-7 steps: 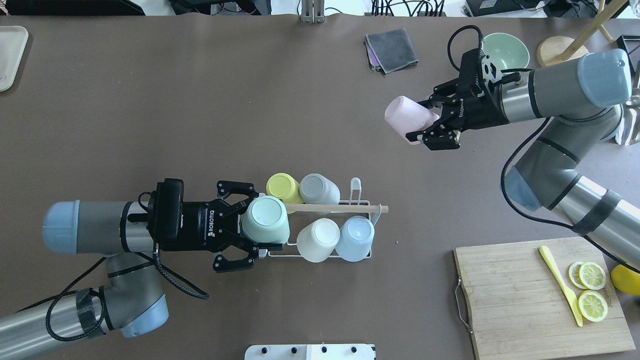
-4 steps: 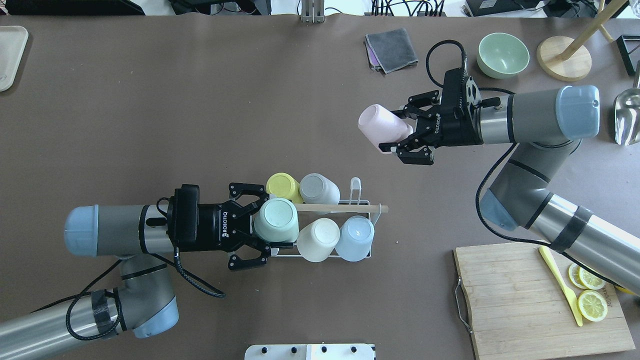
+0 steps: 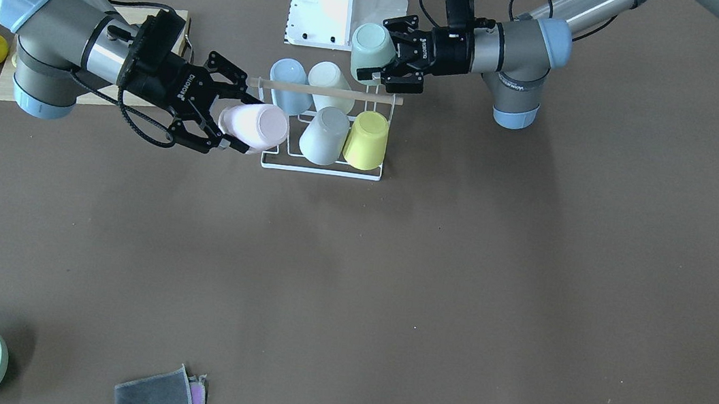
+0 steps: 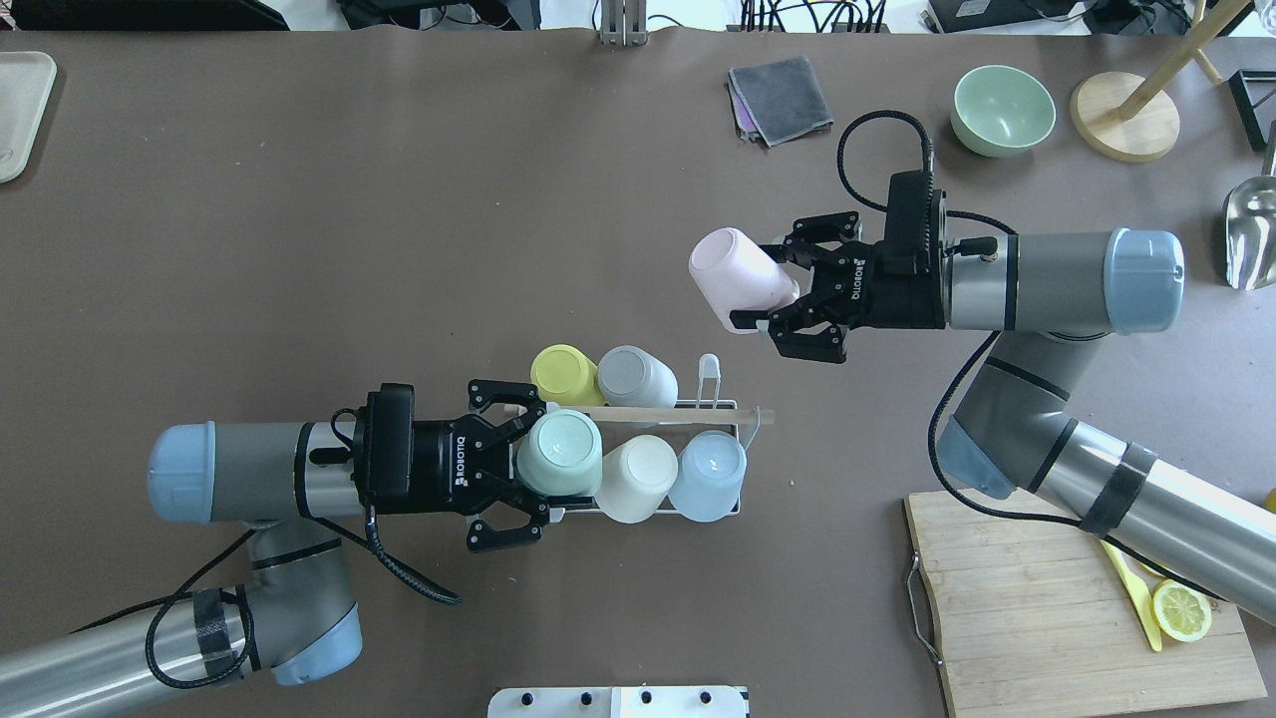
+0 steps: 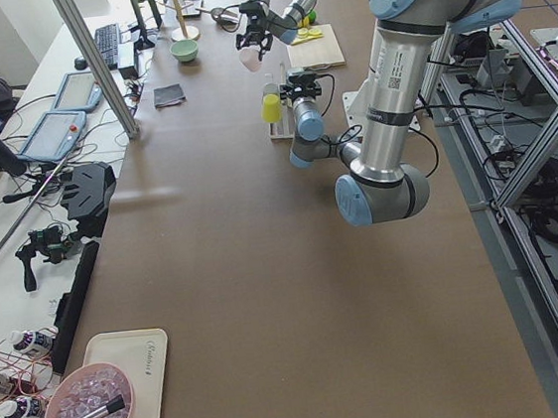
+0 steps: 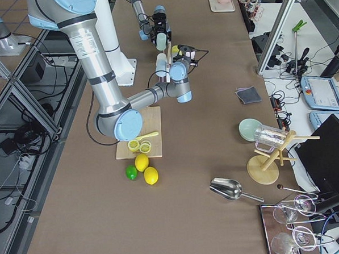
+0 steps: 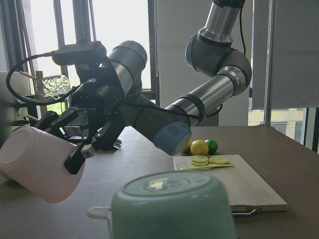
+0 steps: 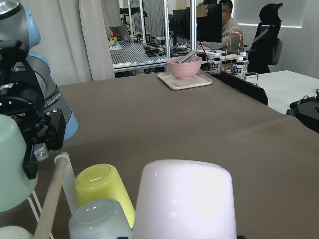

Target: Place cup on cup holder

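Note:
The cup holder (image 4: pixel 720 370), a white wire rack with a wooden rod (image 4: pixel 658 412), holds inverted yellow (image 4: pixel 564 373), grey (image 4: pixel 635 376), white (image 4: pixel 635 478) and light blue (image 4: pixel 708 475) cups. My left gripper (image 4: pixel 538 461) is shut on an inverted mint green cup (image 4: pixel 562 452) at the rack's left end, beside the white cup; I cannot tell whether it sits on a prong. My right gripper (image 4: pixel 763 284) is shut on a pink cup (image 4: pixel 736 278), tilted in the air beyond the rack's right end. The front view shows the rack (image 3: pixel 319 171), mint cup (image 3: pixel 371 51) and pink cup (image 3: pixel 256 126).
A cutting board (image 4: pixel 1037 598) with a lemon slice and a yellow knife lies at the near right. A green bowl (image 4: pixel 1002 108), grey cloth (image 4: pixel 780 98), wooden stand base (image 4: pixel 1124 128) and metal scoop (image 4: pixel 1251 234) lie at the far right. A tray (image 4: pixel 15 110) is far left.
My left gripper has carried the mint cup rightward up against the rack's left end. My right gripper has carried the pink cup left and nearer, toward the rack.

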`<state>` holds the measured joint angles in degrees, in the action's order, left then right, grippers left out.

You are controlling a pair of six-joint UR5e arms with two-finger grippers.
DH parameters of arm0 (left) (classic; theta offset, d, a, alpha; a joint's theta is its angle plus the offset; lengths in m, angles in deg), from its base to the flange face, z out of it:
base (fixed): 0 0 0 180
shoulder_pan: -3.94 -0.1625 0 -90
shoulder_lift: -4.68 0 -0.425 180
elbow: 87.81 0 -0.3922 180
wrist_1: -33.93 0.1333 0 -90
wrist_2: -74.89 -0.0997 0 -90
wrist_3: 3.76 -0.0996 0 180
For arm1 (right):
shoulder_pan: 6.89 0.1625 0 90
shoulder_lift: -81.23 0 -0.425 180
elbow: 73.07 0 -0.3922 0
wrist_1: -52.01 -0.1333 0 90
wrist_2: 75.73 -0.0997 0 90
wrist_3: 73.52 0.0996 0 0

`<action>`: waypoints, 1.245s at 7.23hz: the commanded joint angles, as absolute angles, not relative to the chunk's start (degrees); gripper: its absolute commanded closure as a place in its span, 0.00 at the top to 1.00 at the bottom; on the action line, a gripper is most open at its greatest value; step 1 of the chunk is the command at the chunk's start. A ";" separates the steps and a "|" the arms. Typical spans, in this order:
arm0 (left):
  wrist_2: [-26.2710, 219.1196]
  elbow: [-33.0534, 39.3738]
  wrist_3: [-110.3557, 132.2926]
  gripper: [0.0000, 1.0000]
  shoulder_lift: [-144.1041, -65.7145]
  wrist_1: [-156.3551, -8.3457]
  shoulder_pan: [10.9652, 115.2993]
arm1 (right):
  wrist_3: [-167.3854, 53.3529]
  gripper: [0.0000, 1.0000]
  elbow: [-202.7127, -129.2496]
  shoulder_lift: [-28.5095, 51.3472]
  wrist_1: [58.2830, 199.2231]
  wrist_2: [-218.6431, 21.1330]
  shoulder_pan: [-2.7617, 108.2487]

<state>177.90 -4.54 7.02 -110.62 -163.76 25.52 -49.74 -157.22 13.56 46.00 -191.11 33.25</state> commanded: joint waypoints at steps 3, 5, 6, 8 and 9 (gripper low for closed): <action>177.55 -4.58 4.43 0.00 -110.19 -165.50 25.21 | -47.94 0.64 -155.00 14.16 38.75 -183.95 29.43; 177.46 -5.02 3.80 0.00 -110.19 -165.32 25.21 | -48.03 0.64 -154.99 14.52 35.77 -177.63 26.00; 177.46 -5.19 3.80 0.00 -110.19 -165.32 25.21 | -48.20 0.64 -154.81 14.26 35.31 -176.21 24.77; 177.46 -5.80 3.71 0.00 -110.45 -165.32 25.21 | -49.08 0.65 -152.37 14.25 33.04 -174.00 22.48; 177.37 -5.89 3.71 0.00 -110.54 -165.23 25.21 | -49.17 0.65 -151.92 14.17 32.33 -173.99 22.47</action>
